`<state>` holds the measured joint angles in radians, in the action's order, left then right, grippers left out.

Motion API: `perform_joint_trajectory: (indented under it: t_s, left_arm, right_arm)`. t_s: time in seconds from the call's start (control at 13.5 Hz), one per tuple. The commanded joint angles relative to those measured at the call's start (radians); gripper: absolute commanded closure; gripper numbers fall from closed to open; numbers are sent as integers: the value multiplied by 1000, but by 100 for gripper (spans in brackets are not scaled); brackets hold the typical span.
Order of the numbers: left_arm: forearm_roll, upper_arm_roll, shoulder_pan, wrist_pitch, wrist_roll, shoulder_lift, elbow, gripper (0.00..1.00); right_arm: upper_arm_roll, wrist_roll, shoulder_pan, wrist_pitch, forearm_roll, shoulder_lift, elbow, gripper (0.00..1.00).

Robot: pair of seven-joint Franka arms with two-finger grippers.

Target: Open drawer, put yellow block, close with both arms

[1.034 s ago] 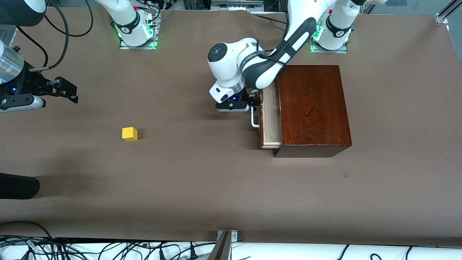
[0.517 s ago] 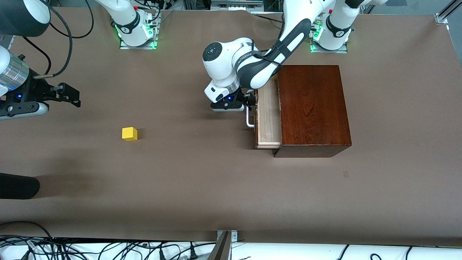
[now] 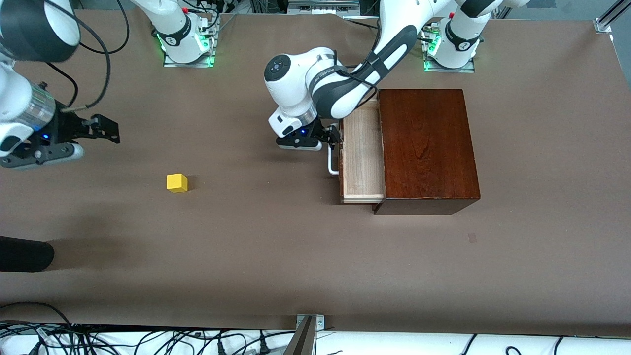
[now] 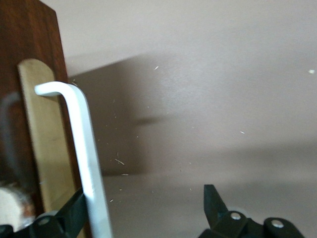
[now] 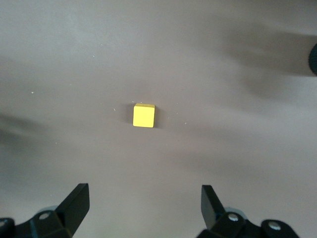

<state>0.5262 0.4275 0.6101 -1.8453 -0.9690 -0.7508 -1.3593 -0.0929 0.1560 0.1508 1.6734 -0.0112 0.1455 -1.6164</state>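
Presently, on the desk (image 3: 276, 256), the dark box (image 3: 428, 143) is seen with its drawer (image 3: 362, 158) partly drawn out. The left gripper (image 3: 334, 136) is hooked on the white handle (image 4: 86, 158), jaws wide. The right gripper (image 3: 109, 130) is held jaws wide above the desk near the yellow block (image 3: 177, 182), which lies well apart from the drawer.

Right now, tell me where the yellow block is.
The yellow block lies alone on the bare table toward the right arm's end, well apart from the drawer; the open right gripper hangs near it.
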Motion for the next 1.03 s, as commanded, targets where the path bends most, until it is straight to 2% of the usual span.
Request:
perform_joint_trajectory:
  t_s: [0.0, 0.07, 0.22, 0.37, 0.66, 0.96]
  left_arm:
    - [-12, 8, 14, 98, 82, -12, 60, 0]
    - [-11, 8, 14, 147, 123, -9, 81, 0]
    - [-23, 7, 13, 278, 206, 10, 185, 0]
    - [-92, 1, -22, 333, 234, 60, 235, 0]
    - [-202, 2, -208, 350, 358, 204, 230, 0]
    - [-261, 4, -400, 385, 556, 267, 233, 0]
  right_arm:
    - [4, -45, 0, 107, -7, 20, -92, 0]
    - [4, -62, 0, 149, -7, 23, -130, 0]
    - [5, -64, 0, 242, -4, 29, -215, 0]
    - [5, -81, 0, 327, -3, 45, -285, 0]
    - [7, -90, 1, 488, 7, 109, -361, 0]
    - [10, -113, 13, 633, 45, 195, -396, 0]
